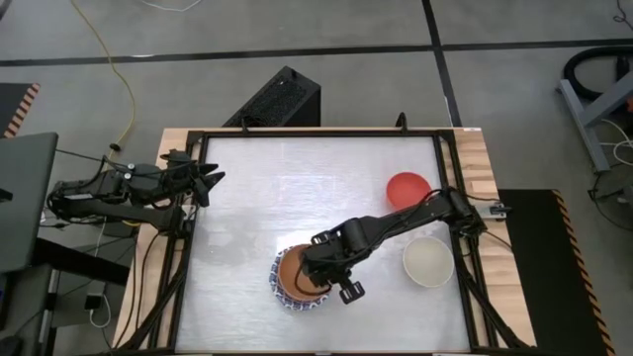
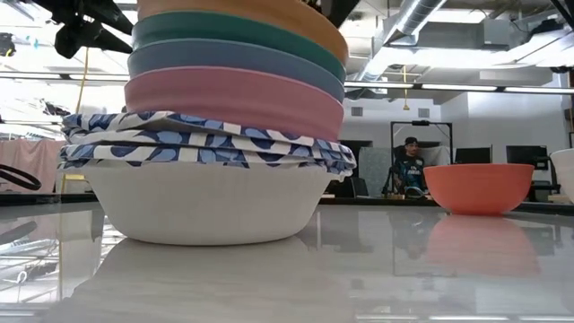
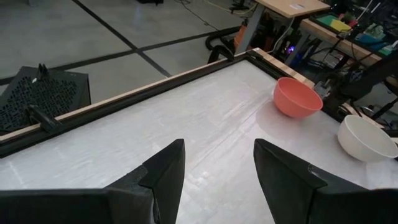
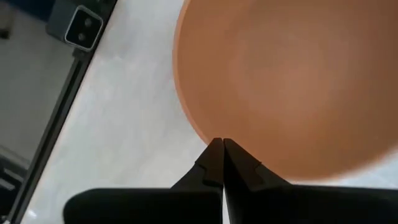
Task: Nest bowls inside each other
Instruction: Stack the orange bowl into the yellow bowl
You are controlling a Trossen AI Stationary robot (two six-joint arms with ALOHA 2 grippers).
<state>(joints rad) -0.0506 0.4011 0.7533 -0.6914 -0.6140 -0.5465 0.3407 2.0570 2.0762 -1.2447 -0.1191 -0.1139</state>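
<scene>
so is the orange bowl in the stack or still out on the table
In the stack: the orange bowl sits on top, above the teal bowl; the right hand is shut at its rim.

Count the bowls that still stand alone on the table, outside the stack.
2: the red bowl toward the table's far right, and the cream bowl nearer, right of the stack.

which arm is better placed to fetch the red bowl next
Right, probably. The right gripper, shut, sits at the stack, and its arm passes just beside the red bowl. The left gripper waits open at the table's far left edge.
</scene>
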